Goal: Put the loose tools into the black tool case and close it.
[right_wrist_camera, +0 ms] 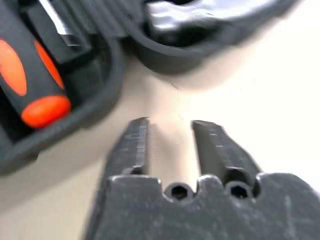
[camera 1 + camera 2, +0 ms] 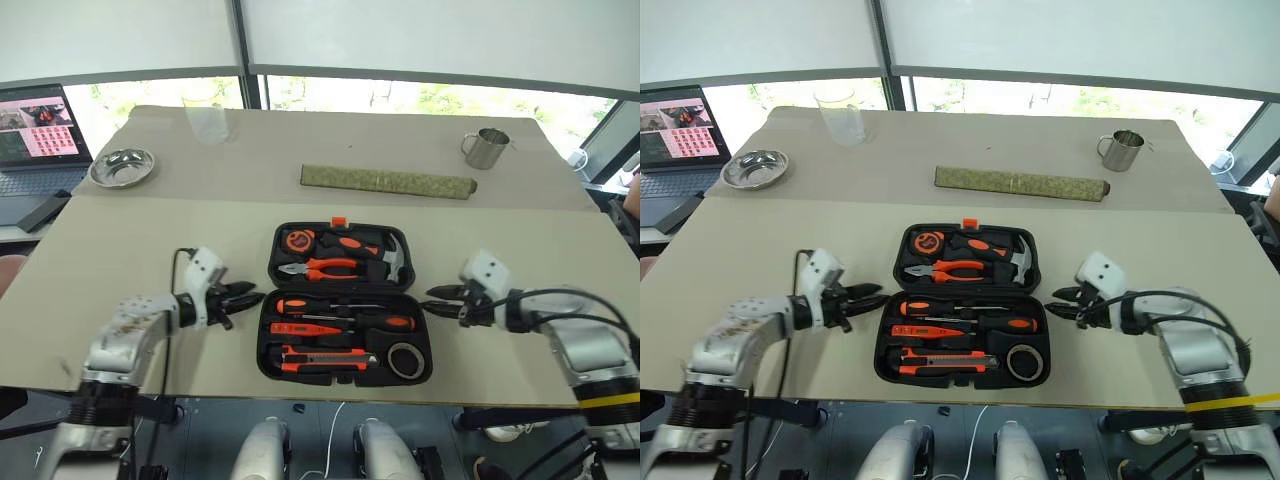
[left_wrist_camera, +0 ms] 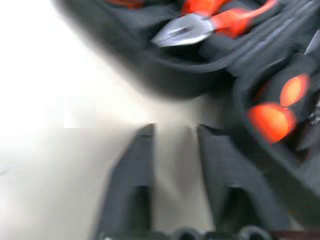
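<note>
Nearest the camera, the black tool case (image 2: 345,302) lies open on the bench (image 2: 120,260), loose tools (image 2: 340,338) seated in its near half. Left tool (image 2: 243,297) and right tool (image 2: 443,300) flank it, jaws apart, empty. Stiff, slick plastic; probably best taken by the lid's edges.

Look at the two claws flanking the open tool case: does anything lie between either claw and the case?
No. Only bare table separates the left claw and the right claw from the open black tool case. Both claws are open and empty.
</note>
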`<state>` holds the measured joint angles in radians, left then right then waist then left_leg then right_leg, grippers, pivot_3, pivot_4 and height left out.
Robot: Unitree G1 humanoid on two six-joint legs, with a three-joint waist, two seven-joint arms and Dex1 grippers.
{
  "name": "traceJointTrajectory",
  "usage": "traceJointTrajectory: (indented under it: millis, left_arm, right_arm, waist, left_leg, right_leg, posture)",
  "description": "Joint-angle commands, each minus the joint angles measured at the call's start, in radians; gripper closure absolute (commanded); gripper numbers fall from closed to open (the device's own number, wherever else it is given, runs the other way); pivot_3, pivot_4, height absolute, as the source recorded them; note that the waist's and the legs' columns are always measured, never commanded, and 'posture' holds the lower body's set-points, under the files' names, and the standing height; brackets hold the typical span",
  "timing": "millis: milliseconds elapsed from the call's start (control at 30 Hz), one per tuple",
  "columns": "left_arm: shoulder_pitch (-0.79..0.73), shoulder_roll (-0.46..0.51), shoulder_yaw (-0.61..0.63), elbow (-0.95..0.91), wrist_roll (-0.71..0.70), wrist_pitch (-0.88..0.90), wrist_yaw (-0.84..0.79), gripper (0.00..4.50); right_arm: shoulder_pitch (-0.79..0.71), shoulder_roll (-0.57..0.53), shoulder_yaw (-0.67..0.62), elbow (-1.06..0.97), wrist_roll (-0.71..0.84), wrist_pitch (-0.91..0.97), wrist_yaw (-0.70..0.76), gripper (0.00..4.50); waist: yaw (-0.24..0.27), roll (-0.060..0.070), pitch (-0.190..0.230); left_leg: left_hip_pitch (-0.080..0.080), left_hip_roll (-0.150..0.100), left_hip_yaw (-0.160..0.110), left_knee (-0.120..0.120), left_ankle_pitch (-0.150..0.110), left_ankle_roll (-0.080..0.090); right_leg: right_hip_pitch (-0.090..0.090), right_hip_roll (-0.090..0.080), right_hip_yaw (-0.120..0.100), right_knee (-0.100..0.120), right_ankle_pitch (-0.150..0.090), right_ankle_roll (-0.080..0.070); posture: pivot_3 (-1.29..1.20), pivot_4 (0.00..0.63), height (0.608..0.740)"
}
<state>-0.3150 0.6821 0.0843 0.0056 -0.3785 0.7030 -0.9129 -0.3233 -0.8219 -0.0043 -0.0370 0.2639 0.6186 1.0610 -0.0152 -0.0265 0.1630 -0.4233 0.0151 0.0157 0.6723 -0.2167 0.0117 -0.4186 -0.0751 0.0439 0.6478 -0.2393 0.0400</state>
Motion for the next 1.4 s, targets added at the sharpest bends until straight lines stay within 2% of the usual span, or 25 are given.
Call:
traceJointTrajectory:
  millis: [33,133,167,267,333,667,767,833,867,900,1133,1233,1400]
  left_arm:
    - [-0.058,0.04,0.045,-0.058,-0.104,0.172,-0.018,1.22]
    - [-0.142,0.055,0.025,-0.045,-0.123,0.333,0.03,0.11]
    - [-0.168,0.041,0.025,-0.036,-0.124,0.369,0.06,0.02]
    - [-0.283,-0.071,0.072,0.014,-0.139,0.483,0.197,0.02]
    - [-0.313,-0.109,0.074,0.029,-0.134,0.51,0.24,0.02]
    - [-0.325,-0.15,-0.004,0.086,-0.099,0.444,0.283,0.02]
    - [-0.324,-0.163,-0.008,0.111,-0.089,0.415,0.298,0.0]
    - [-0.321,-0.17,-0.006,0.119,-0.084,0.407,0.308,0.0]
    - [-0.32,-0.173,-0.004,0.119,-0.084,0.407,0.312,0.54]
    - [-0.32,-0.175,-0.002,0.118,-0.086,0.408,0.314,0.76]
    - [-0.318,-0.179,0.007,0.116,-0.09,0.399,0.326,3.42]
    - [-0.317,-0.179,0.009,0.116,-0.095,0.393,0.329,4.43]
    - [-0.314,-0.187,0.003,0.119,-0.095,0.374,0.328,4.48]
  right_arm:
    - [-0.104,-0.031,-0.041,-0.099,0.122,0.332,-0.028,1.33]
    - [-0.215,0.002,-0.049,-0.101,0.18,0.577,-0.1,0.22]
    - [-0.247,0.017,-0.051,-0.089,0.191,0.642,-0.125,0.06]
    - [-0.337,0.064,-0.014,-0.029,0.177,0.736,-0.203,0.06]
    - [-0.365,0.085,0.007,-0.007,0.169,0.753,-0.237,0.06]
    - [-0.408,0.14,0.063,0.097,0.14,0.66,-0.301,0.06]
    - [-0.414,0.15,0.072,0.135,0.127,0.635,-0.321,0.79]
    - [-0.421,0.161,0.07,0.162,0.114,0.624,-0.342,1.43]
    - [-0.424,0.165,0.07,0.172,0.11,0.621,-0.349,1.8]
    - [-0.426,0.166,0.071,0.179,0.109,0.623,-0.352,2.15]
    - [-0.442,0.164,0.043,0.212,0.144,0.666,-0.346,4.49]
    - [-0.45,0.155,0.028,0.23,0.157,0.683,-0.339,4.5]
    - [-0.464,0.166,0.044,0.254,0.151,0.671,-0.339,4.5]
  waist:
    - [-0.003,0.0,0.0]
    - [-0.001,0.0,0.0]
    - [-0.001,0.0,0.0]
    - [0.007,-0.001,0.0]
    - [0.01,-0.001,0.001]
    - [0.001,-0.001,0.001]
    - [0.001,-0.001,0.001]
    - [0.001,-0.001,0.001]
    - [0.001,-0.001,0.001]
    - [0.001,-0.001,0.001]
    - [0.0,-0.001,0.0]
    - [0.001,-0.001,0.0]
    - [0.001,-0.001,0.0]
  left_leg:
    - [0.0,0.0,0.0,0.0,0.0,0.0]
    - [0.0,0.0,-0.001,0.0,0.0,0.0]
    - [-0.001,0.0,-0.002,0.0,0.0,0.0]
    - [-0.001,-0.001,-0.002,0.0,0.0,0.0]
    - [-0.004,-0.002,-0.003,0.004,0.0,0.0]
    - [-0.007,-0.002,-0.003,0.004,0.0,0.0]
    - [-0.007,-0.002,-0.002,0.004,0.0,0.0]
    - [-0.006,-0.002,-0.002,0.004,0.0,0.0]
    - [-0.006,-0.002,-0.002,0.005,0.0,0.0]
    - [-0.005,-0.002,-0.002,0.005,0.0,0.0]
    - [-0.002,-0.001,-0.002,0.004,0.001,0.0]
    - [-0.001,-0.001,-0.002,0.004,0.001,0.0]
    - [-0.001,-0.001,-0.002,0.004,0.001,0.0]
  right_leg:
    - [0.0,0.0,0.0,0.0,0.0,0.0]
    - [-0.001,0.0,0.0,0.001,0.0,0.0]
    - [-0.001,0.001,0.0,0.001,0.0,0.0]
    - [0.0,0.0,-0.001,0.0,0.0,0.0]
    - [-0.001,-0.001,-0.002,0.0,0.001,0.001]
    - [-0.003,-0.001,-0.001,0.0,0.001,0.002]
    - [-0.003,-0.001,-0.001,0.0,0.001,0.002]
    - [-0.002,-0.001,-0.001,0.0,0.002,0.001]
    - [-0.002,-0.001,-0.001,0.0,0.002,0.001]
    - [-0.001,-0.001,-0.001,0.0,0.003,0.001]
    - [0.001,0.0,-0.001,0.0,0.003,0.001]
    - [0.001,0.0,0.0,0.001,0.003,0.001]
    - [0.002,0.0,0.0,0.0,0.003,0.001]
  posture:
    - [0.0,0.15,0.74]
    - [0.0,0.15,0.74]
    - [0.0,0.15,0.74]
    - [0.0,0.15,0.74]
    - [0.0,0.15,0.74]
    - [0.0,0.15,0.74]
    - [0.0,0.15,0.74]
    - [0.0,0.15,0.74]
    - [0.0,0.15,0.74]
    - [0.0,0.15,0.74]
    - [0.0,0.15,0.74]
    - [0.0,0.15,0.74]
    - [0.0,0.15,0.74]
